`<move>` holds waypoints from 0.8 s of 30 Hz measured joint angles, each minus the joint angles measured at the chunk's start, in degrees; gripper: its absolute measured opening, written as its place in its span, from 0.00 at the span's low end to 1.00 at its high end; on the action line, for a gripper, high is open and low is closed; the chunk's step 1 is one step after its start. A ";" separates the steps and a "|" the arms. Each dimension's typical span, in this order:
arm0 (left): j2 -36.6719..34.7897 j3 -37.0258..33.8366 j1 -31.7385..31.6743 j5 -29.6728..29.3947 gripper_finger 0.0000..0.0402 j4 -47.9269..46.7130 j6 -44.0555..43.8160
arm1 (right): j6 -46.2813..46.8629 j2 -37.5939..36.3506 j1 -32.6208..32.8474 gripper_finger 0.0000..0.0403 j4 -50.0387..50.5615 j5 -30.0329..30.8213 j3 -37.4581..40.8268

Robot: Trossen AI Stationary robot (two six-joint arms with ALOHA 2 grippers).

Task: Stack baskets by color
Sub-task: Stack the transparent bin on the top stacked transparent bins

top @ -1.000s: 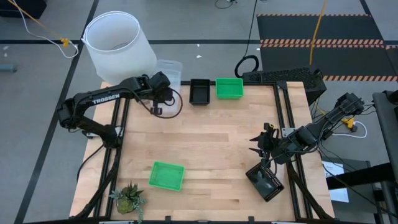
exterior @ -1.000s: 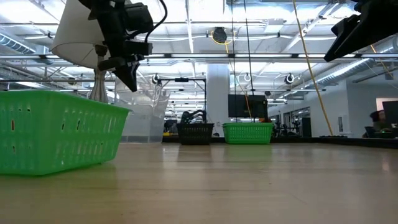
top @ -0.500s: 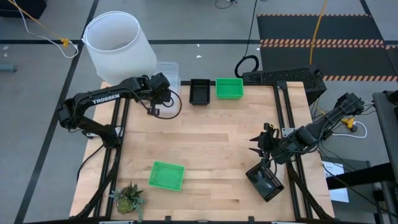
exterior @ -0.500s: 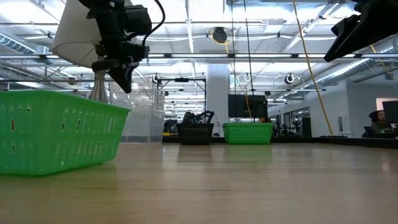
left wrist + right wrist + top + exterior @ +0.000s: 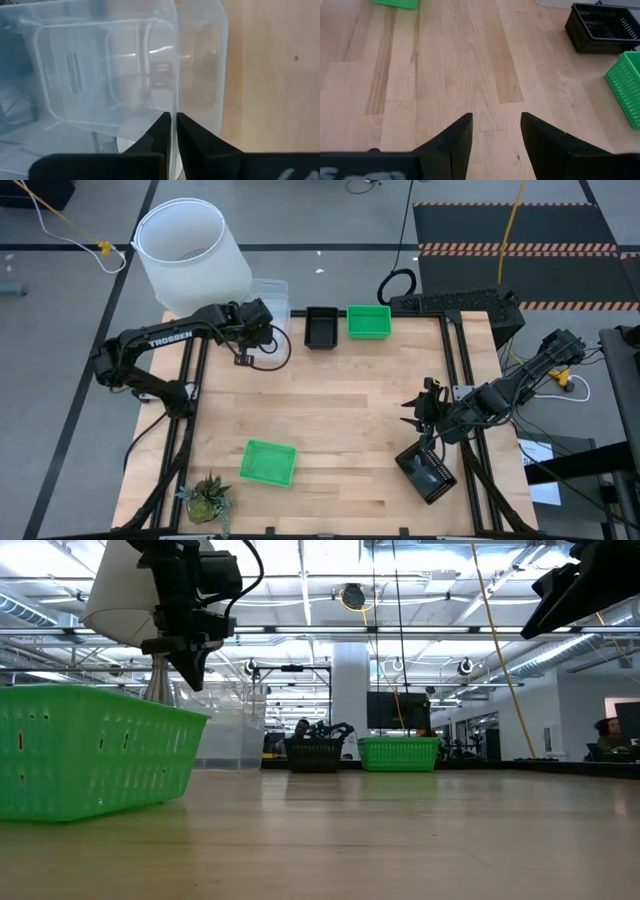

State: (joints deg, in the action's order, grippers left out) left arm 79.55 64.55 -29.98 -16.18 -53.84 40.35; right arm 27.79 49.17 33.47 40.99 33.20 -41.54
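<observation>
Clear baskets (image 5: 270,292) stand nested at the table's far left corner, beside the black basket (image 5: 321,327) and a green basket (image 5: 368,321) on the far edge. My left gripper (image 5: 173,122) points steeply down at the clear baskets (image 5: 105,75), its fingertips a narrow slit apart. Another green basket (image 5: 268,462) rests flat near the front left. A second black basket (image 5: 426,471) lies at the near right. My right gripper (image 5: 496,125) hangs open above the table, just beyond that basket, with nothing between its fingers. My left gripper comes from above, slanting down, at the upper clear basket's side rim (image 5: 175,100), which runs straight into the slit between its fingertips. Whether the fingers touch the rim I cannot tell. The basket rests on the clear basket beneath it.
A big white lampshade (image 5: 190,250) stands just beyond the far left corner, close to my left arm. A small potted plant (image 5: 207,498) sits at the near left corner. Bare wood (image 5: 340,420) lies across the table's middle.
My left gripper has tipped about its wrist without shifting place, and its fingertips have swung toward the table's left edge. My right arm has kept still.
</observation>
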 joint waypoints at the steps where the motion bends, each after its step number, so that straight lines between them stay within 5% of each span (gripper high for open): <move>1: 0.00 0.00 0.00 -0.27 0.08 -0.01 -0.02 | 0.00 0.00 -0.02 0.40 0.00 -0.01 0.00; 24: 0.09 2.51 1.88 -2.04 0.02 -6.38 -2.29 | -0.20 0.00 -0.01 0.40 -0.01 0.01 0.00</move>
State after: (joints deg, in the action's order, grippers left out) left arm 79.64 67.07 -28.10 -18.22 -60.23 38.05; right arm 27.59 49.17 33.46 40.98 33.21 -41.54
